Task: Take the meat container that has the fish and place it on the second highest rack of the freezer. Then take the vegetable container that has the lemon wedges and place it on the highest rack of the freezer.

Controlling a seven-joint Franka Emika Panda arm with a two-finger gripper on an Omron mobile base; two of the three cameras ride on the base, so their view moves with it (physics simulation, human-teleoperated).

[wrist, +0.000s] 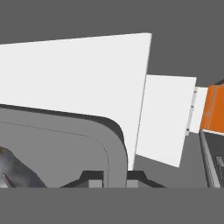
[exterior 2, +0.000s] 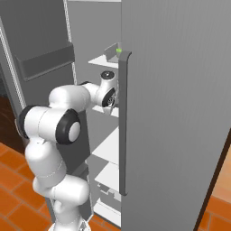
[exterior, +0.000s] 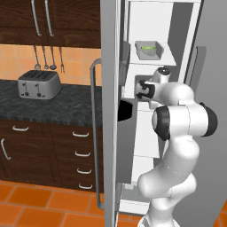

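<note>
vegetable container (exterior: 148, 49) on the freezer's (exterior: 111, 111) top shelf, meat container (wrist: 65, 148) under the hand (wrist: 114, 177), toaster (exterior: 39, 84) on counter (exterior: 66, 106) left

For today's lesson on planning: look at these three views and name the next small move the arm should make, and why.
Probably ease the meat container further onto the freezer shelf. The gripper is shut on its rim, the fish inside, and the vegetable container sits on the rack above.

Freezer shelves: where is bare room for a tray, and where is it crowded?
The two lower white shelves of the freezer look bare. The highest rack holds the vegetable container, with a narrow bare strip at its right. The rack below is crowded: the gripper holds the meat container there.
</note>
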